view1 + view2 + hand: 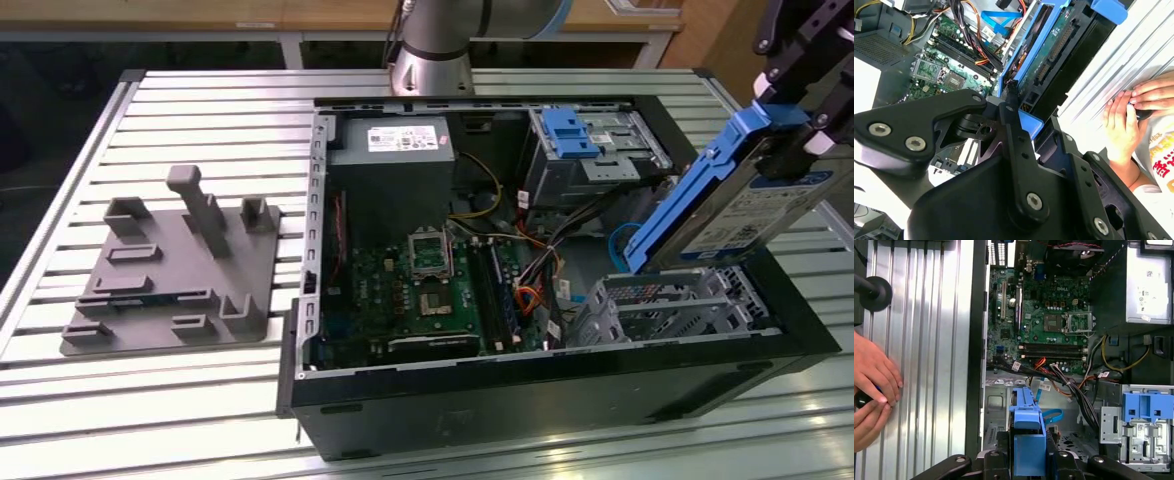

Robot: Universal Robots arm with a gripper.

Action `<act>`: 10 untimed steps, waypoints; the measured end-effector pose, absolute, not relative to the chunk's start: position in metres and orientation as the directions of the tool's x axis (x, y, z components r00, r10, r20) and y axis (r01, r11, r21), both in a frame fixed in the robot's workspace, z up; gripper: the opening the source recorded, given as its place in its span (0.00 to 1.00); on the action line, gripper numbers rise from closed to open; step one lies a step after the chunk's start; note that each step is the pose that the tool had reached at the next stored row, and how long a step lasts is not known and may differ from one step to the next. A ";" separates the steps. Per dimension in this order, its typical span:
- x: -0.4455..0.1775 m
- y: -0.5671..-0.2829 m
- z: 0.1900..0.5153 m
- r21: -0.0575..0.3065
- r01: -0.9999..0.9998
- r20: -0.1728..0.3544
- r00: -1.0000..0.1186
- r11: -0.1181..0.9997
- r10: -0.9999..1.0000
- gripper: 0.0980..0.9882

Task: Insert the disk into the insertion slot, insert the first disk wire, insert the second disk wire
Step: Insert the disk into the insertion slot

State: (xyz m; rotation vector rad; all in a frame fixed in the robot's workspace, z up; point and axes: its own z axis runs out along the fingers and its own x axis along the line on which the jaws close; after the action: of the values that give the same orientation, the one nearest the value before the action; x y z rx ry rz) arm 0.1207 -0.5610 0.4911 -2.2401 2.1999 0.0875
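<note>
My gripper (798,120) is shut on the disk (747,210), a silver drive in a blue carrier. I hold it tilted steeply, its lower end just above the insertion slot (667,305), the perforated metal cage in the case's corner at the exterior view's right. The second wrist view shows the disk's green circuit-board side (1054,45) and blue frame between my fingers. In the first wrist view the blue carrier edge (1029,437) hangs over the cage (996,407). The second disk wire (621,245), a flat blue cable, lies loose in the case beside the cage in both wrist views (999,22) (1051,416).
A person's hands (871,385) (1134,110) rest on the slatted table beside the case. The case holds a motherboard (427,290), a power supply (390,150) and a taller bay with a blue latch (581,140). A grey fixture (174,270) sits at the exterior view's left.
</note>
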 end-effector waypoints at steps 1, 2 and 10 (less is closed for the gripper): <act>0.121 -0.561 0.491 0.039 -0.999 -0.040 0.017 -0.019 -0.999 0.30; 0.121 -0.561 0.491 0.039 -0.999 -0.040 0.017 -0.019 -0.999 0.30; 0.121 -0.557 0.489 0.039 -0.999 -0.040 0.017 -0.019 -0.999 0.30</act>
State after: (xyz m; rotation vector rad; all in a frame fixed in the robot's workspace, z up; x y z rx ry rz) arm 0.1207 -0.5574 0.4887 -2.2401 2.1999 0.0876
